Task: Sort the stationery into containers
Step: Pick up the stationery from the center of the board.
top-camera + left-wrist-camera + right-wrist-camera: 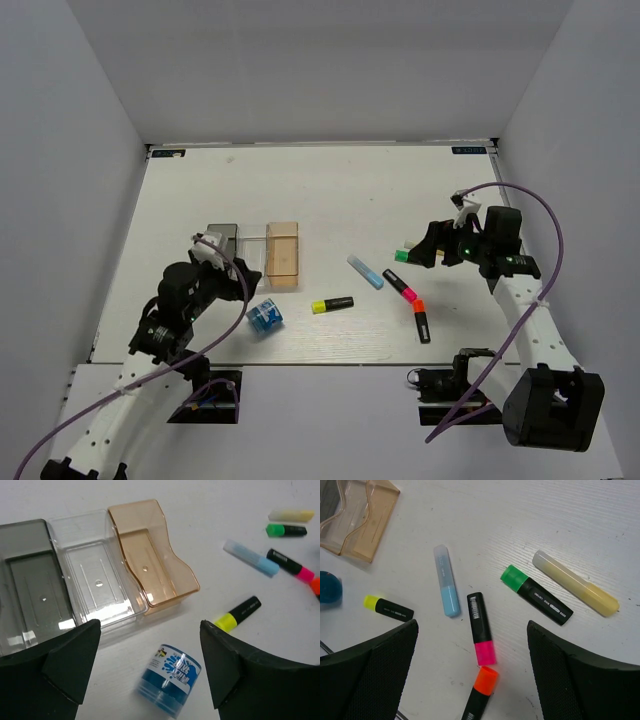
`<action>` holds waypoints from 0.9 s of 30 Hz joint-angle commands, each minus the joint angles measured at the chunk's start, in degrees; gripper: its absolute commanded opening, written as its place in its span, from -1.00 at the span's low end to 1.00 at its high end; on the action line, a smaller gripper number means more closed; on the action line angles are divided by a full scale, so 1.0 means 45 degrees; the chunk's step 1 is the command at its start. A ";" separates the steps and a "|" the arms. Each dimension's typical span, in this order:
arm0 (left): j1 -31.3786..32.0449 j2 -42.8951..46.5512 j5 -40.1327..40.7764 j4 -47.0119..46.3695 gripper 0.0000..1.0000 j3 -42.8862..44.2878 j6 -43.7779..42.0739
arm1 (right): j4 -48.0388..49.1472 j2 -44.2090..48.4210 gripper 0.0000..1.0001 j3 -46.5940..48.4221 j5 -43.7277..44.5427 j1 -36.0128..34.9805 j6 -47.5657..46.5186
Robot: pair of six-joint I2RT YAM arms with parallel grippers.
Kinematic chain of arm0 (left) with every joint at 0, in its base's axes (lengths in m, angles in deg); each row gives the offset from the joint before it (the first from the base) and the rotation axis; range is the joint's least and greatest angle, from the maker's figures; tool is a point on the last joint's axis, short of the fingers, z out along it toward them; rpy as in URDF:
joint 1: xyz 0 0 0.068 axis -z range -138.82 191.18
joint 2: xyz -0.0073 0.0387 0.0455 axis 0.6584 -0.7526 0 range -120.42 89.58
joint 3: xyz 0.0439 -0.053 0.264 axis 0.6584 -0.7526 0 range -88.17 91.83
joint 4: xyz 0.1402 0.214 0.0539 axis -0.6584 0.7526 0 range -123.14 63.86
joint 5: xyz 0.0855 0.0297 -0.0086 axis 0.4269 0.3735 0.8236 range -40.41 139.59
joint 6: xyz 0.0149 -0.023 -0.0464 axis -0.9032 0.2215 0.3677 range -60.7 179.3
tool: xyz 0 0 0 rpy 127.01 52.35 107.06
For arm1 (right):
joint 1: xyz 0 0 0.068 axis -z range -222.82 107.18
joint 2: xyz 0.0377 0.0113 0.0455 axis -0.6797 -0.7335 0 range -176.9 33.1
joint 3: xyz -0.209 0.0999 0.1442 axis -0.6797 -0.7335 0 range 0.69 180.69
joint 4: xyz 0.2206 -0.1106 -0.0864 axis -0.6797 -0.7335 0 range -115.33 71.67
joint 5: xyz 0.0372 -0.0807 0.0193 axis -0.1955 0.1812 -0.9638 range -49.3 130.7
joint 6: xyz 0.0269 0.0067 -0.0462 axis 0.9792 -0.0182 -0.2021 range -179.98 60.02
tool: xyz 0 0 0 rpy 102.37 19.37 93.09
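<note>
My left gripper (150, 655) wide open, empty, over small blue-white patterned jar (170, 680), which lies near clear plastic tray (95, 575). Reckon: drop centred, grip across narrow width. My right gripper (472, 650) also spread wide, empty, above pink-ended black highlighter (481, 627).

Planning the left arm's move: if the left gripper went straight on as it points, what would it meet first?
Likely the blue-white patterned jar, just ahead of the open left gripper, though depth is unclear.

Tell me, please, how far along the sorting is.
Nothing sorted yet: dark grey tray, clear tray and tan tray look empty. Left gripper and right gripper are open, holding nothing. The patterned jar, four highlighters and two markers lie on the table.
</note>
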 commanded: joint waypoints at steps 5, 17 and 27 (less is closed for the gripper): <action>0.0239 -0.2315 -0.1651 0.1354 -0.10 0.1643 0.0157 | -0.1111 0.0749 0.81 0.0304 -0.1026 -0.0024 -0.2104; 0.2856 -0.4171 0.1259 0.4517 0.67 0.3128 0.0389 | -0.3559 0.0613 0.81 0.1164 -0.0537 -0.0063 -0.4787; 0.6350 -0.6297 0.7743 0.8911 0.46 0.5100 0.9715 | -0.2897 0.0827 0.81 0.1067 0.0006 -0.0044 -0.3523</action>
